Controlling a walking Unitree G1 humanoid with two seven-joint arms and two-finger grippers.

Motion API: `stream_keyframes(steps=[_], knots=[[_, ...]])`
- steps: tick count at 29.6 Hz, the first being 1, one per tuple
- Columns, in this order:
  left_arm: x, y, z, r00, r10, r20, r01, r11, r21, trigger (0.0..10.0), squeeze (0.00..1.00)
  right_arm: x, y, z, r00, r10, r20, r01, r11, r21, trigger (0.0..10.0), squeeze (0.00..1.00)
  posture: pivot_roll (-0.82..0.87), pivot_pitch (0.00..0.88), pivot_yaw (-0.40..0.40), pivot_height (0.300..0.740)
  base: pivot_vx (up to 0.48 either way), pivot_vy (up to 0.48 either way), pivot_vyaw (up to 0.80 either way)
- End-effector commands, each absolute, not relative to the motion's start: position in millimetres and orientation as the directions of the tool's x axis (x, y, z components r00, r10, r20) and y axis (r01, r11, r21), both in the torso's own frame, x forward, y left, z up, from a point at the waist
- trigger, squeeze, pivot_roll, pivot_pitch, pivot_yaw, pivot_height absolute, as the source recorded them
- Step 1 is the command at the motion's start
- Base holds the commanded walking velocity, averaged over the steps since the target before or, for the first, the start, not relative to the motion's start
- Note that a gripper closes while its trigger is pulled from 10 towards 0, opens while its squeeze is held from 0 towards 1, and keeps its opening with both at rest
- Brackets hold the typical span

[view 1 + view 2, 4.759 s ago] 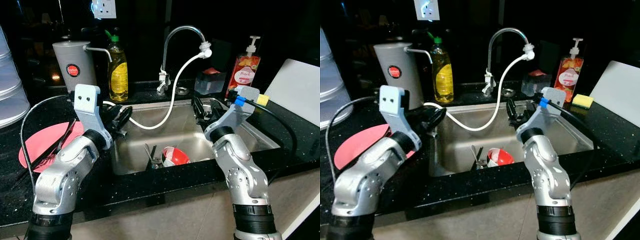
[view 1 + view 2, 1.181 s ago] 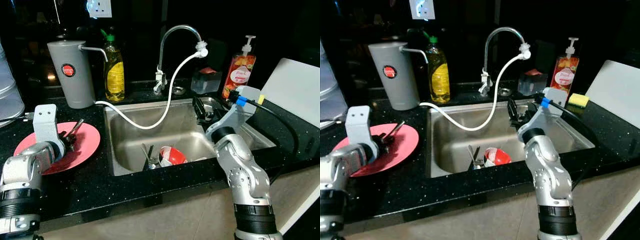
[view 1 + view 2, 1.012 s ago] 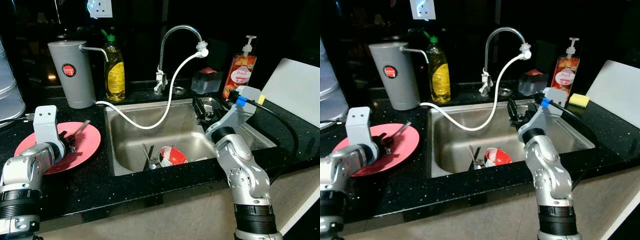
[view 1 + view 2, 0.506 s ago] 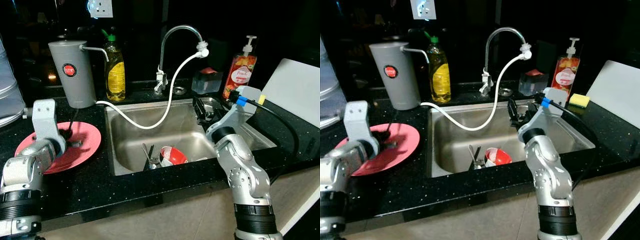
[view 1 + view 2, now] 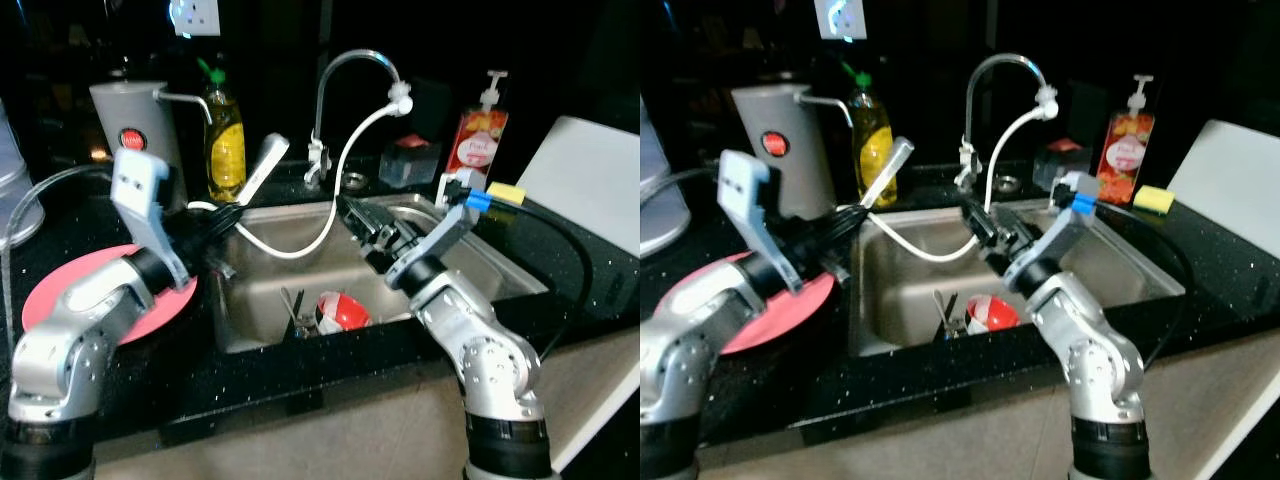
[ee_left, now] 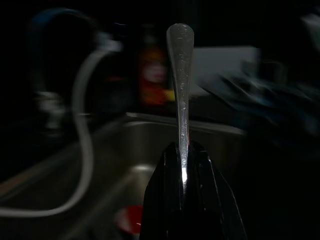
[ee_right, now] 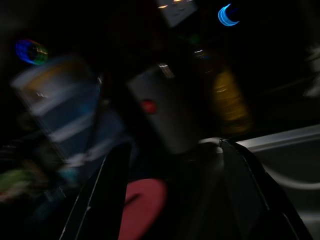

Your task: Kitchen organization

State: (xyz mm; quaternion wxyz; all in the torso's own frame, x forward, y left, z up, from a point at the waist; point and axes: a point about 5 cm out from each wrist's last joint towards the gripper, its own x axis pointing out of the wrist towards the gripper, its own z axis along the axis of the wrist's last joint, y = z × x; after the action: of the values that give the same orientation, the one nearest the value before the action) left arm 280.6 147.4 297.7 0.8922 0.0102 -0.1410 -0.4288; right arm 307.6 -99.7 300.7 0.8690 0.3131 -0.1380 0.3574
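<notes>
My left gripper (image 5: 230,216) is shut on a metal utensil (image 5: 257,166), held in the air at the left rim of the steel sink (image 5: 500,262); its handle (image 6: 180,75) sticks up past the fingers (image 6: 172,165). The pink plate (image 5: 55,292) lies on the black counter under my left arm. My right gripper (image 5: 352,210) hangs open over the middle of the sink, pointing left toward the utensil. A red and white bowl (image 5: 340,311) and some cutlery (image 5: 294,308) lie in the basin.
Along the back stand a grey jug (image 5: 128,112), a yellow soap bottle (image 5: 224,135), the tap (image 5: 345,72) with a white hose (image 5: 340,180) and a red pump bottle (image 5: 478,135). A yellow sponge (image 5: 507,191) and a white board (image 5: 590,190) sit to the right.
My left gripper has lifted the utensil off the pink plate and swung right to the sink's edge. My right gripper has swung left over the basin.
</notes>
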Motion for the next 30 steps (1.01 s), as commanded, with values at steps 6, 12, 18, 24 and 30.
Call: stream_keyframes(steps=[6,12,18,24,30], knots=[[275.5,141.0,293.0,0.550,-0.811,0.196,0.795,0.581,0.174,10.0,0.00,299.7,-107.4,309.6,0.649,0.560,0.515,-0.758,0.414,0.504,10.0,0.00,-0.07,0.023,-0.034,0.740,0.000,0.000,0.00],[274.7,139.4,292.2,0.540,-0.819,0.191,0.802,0.570,0.178,10.0,0.00,296.7,-106.3,309.9,0.630,0.586,0.509,-0.770,0.389,0.505,10.0,0.00,-0.07,0.018,-0.034,0.740,0.000,0.000,0.00],[271.2,136.5,285.4,0.508,-0.852,0.130,0.827,0.524,0.202,10.0,0.00,292.4,-102.9,305.7,0.604,0.646,0.466,-0.785,0.381,0.489,10.0,0.00,-0.07,0.018,-0.034,0.740,0.000,0.000,0.00],[270.3,139.3,283.4,0.488,-0.871,0.061,0.838,0.487,0.247,10.0,0.00,287.3,-97.8,294.0,0.570,0.728,0.380,-0.797,0.378,0.470,10.0,0.00,-0.07,0.026,-0.040,0.740,0.000,0.000,0.00],[271.8,142.0,283.4,0.478,-0.878,0.023,0.841,0.465,0.276,10.0,0.00,285.7,-97.8,287.1,0.560,0.761,0.329,-0.794,0.380,0.474,10.0,0.00,-0.07,0.028,-0.040,0.740,0.000,0.000,0.00]])
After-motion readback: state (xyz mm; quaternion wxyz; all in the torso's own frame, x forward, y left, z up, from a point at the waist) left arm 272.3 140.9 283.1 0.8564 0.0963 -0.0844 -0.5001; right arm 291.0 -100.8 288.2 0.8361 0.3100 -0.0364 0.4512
